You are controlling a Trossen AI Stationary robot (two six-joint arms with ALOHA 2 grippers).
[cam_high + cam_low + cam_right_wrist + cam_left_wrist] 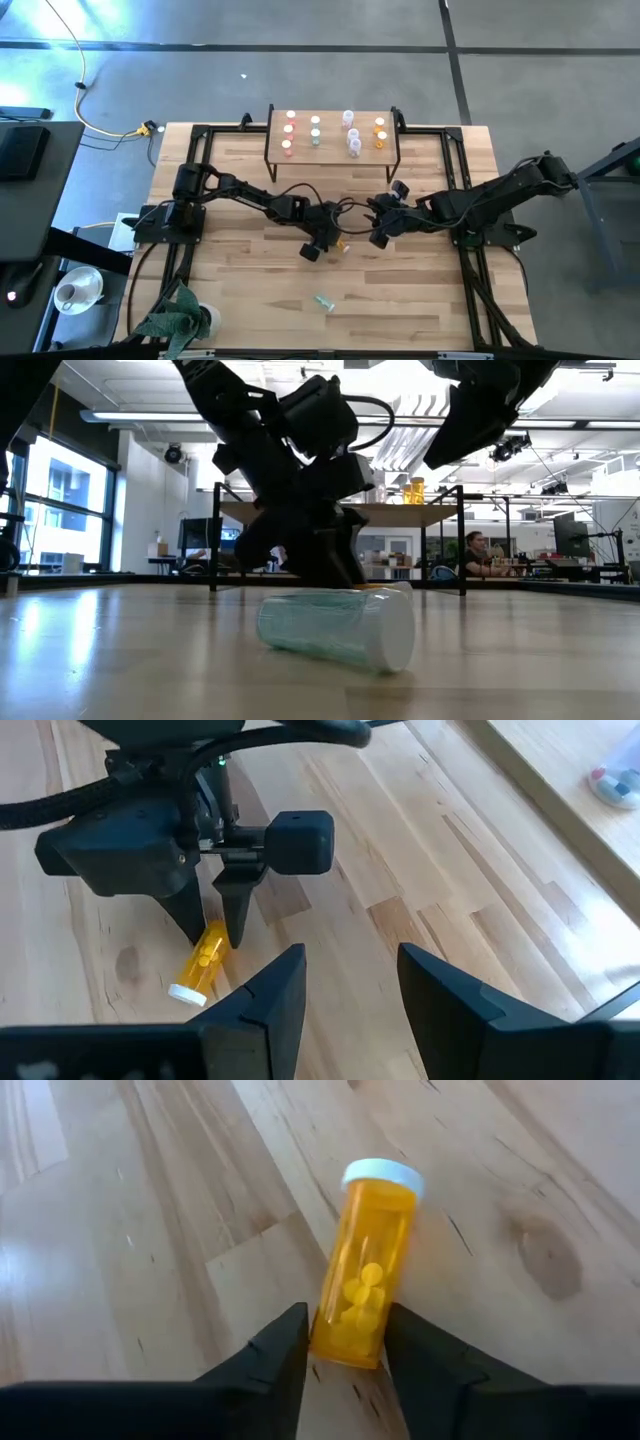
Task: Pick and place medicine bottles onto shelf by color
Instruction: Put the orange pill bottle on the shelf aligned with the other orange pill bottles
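Note:
An orange bottle [362,1270] with a white cap lies on its side on the table; it also shows in the high view [343,245]. My left gripper [322,240] stands over the bottle's bottom end, shut on it. My right gripper [350,980] is open and empty, just right of it in the high view [380,233]. A pale green bottle [323,301] lies on its side nearer the front edge, close up in the low view [335,628]. The shelf [333,152] at the far edge carries several bottles in rows: red [290,130], green [314,130], clear [352,135], orange [380,132]. My left gripper pinches the orange bottle's bottom end [345,1342] between its two fingers [285,1350], one on each side of the body. The fingers come from above, pointing down, across the bottle [205,948]. The bottle lies on the table with its cap [382,1175] pointing away.
A potted plant [185,320] stands at the table's front left corner. Black frame rails [455,170] run along the table's sides. A person [478,555] sits in the room far behind the table. There is bare tabletop between the bottles and the shelf.

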